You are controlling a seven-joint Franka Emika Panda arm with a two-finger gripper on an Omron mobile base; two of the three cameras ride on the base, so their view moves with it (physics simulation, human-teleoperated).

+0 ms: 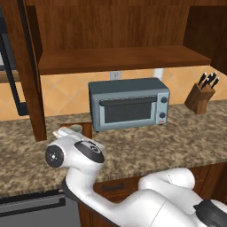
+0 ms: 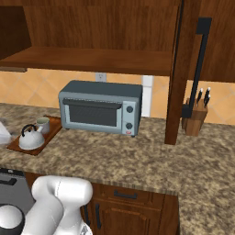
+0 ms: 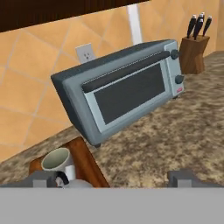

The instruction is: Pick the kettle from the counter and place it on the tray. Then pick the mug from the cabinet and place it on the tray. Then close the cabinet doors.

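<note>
Gripper (image 3: 113, 178) spread wide beside kettle (image 2: 31, 137) and mug (image 3: 57, 160) on tray (image 2: 46, 137); no legible writing.

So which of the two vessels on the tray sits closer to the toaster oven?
The mug, small and grey-beige, at the tray's back end; the domed kettle sits nearer the counter's front edge.

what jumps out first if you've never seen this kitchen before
The grey-blue toaster oven stands mid-counter against the tiled wall, under the open wall cabinet, whose doors hang wide. To its left, the wooden tray already carries the silvery kettle and the mug. A knife block stands at the right, and the end effector hangs open just beside the tray.
</note>
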